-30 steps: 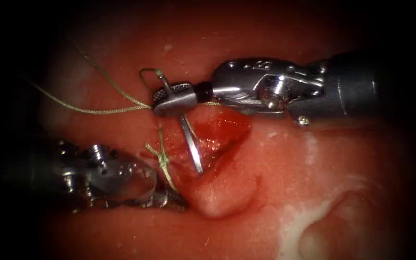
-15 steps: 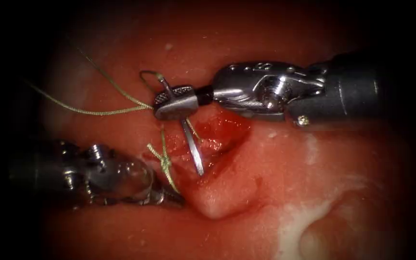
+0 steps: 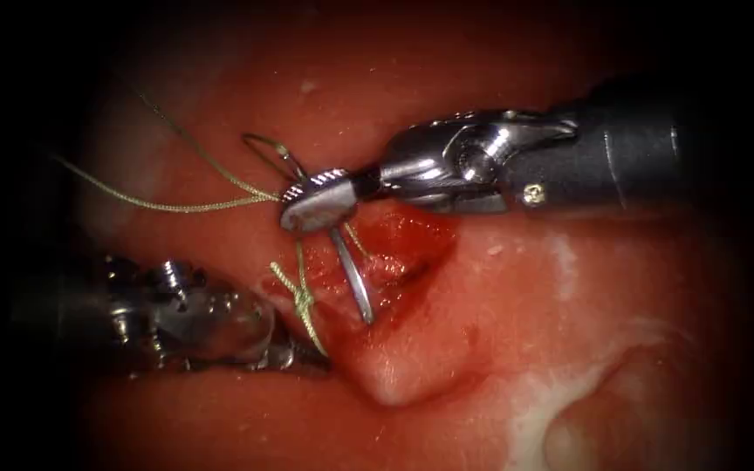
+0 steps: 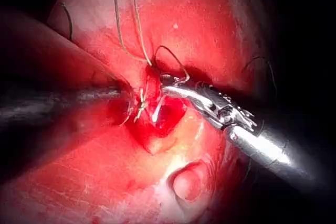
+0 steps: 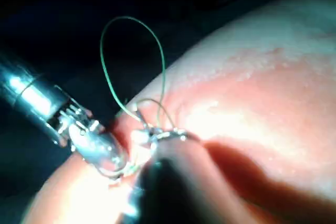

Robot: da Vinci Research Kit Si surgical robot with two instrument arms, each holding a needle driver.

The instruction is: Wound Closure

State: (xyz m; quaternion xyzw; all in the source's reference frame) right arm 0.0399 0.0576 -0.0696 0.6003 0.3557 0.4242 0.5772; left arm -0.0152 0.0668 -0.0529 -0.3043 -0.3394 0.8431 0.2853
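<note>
Thread [image 3: 167,205] enters from the far left as two pale green strands that run across the tissue [image 3: 569,349] and converge just beside my right tool. Below them lies my left tool [image 3: 303,356], low on the left side of the cut [image 3: 386,253], its tip pressed against the tissue edge near a small knot [image 3: 303,301] of thread; I cannot tell how its jaws stand or whether it holds anything. A short tail hangs from the knot towards that tip.

Next rightward, my right tool [image 3: 311,199] reaches in from the right, its jaws clenched on the needle [image 3: 353,281] near its rear end, close to where the thread joins in a small loop [image 3: 265,148]. From this grasp the needle's long axis runs down and slightly right, across the open cut. Its lower end sits at the cut's lower margin; whether the point is in the tissue or merely resting on it I cannot confirm. The left tool is the nearer arm to that lower end.

Needle: slim, bright steel, gently curved, its shaft bare across the wound. In the left wrist view it [image 4: 157,109] shows pale between the two tool tips. The cut gapes, wet with red fluid [image 3: 403,231].
</note>
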